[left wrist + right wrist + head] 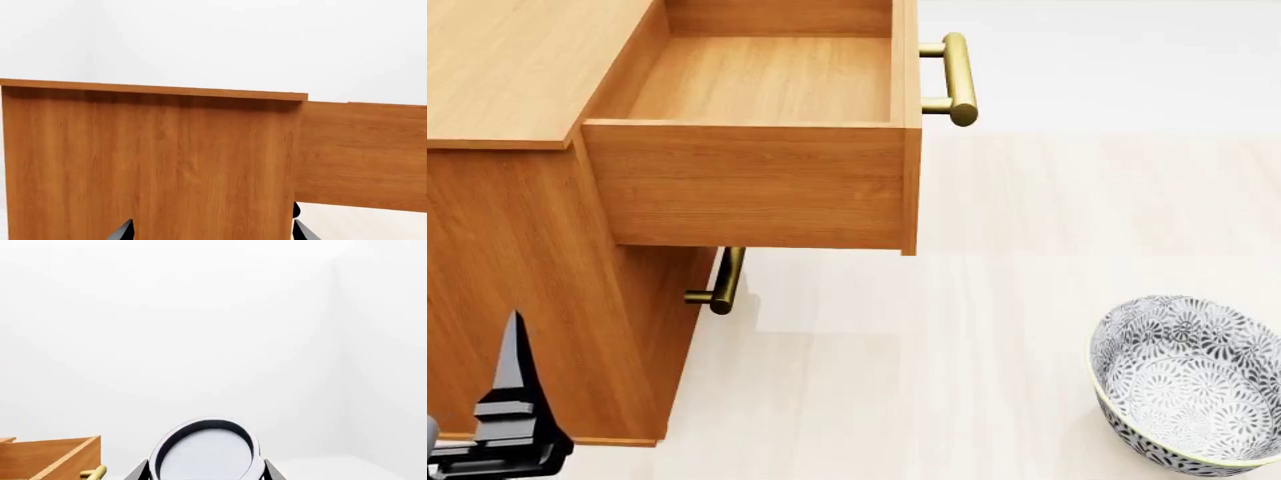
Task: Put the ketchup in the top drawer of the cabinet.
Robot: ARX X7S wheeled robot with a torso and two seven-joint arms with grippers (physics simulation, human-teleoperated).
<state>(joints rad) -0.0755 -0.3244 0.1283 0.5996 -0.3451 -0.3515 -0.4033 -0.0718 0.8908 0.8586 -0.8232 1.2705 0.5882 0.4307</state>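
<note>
Right gripper (205, 472) first: its two dark fingertips (140, 472) sit against either side of the ketchup (207, 452), jaws closed onto the tin. Only its silver lid and rim show here (the label is hidden from this angle). The tin is up in the air in that grip, white wall behind it, with a corner of the top drawer (53, 457) and the end of its brass handle (95, 472) in shot beyond.

Over to the left gripper (210, 231): jaws spread wide, nothing between them, the tips pointing at the plain wooden side of the cabinet (147, 165). From the head view it hangs low by the cabinet's near bottom corner, close to that side panel but apart from it.

Moving outward, the top drawer is pulled well out past the cabinet's front edge, its bare wooden floor showing. The lower drawer's handle (726, 282) peeks out beneath it, that drawer being pushed in. Well apart from the cabinet's front, out on the pale floor (961, 380), sits the patterned bowl (1194, 385), upright.
</note>
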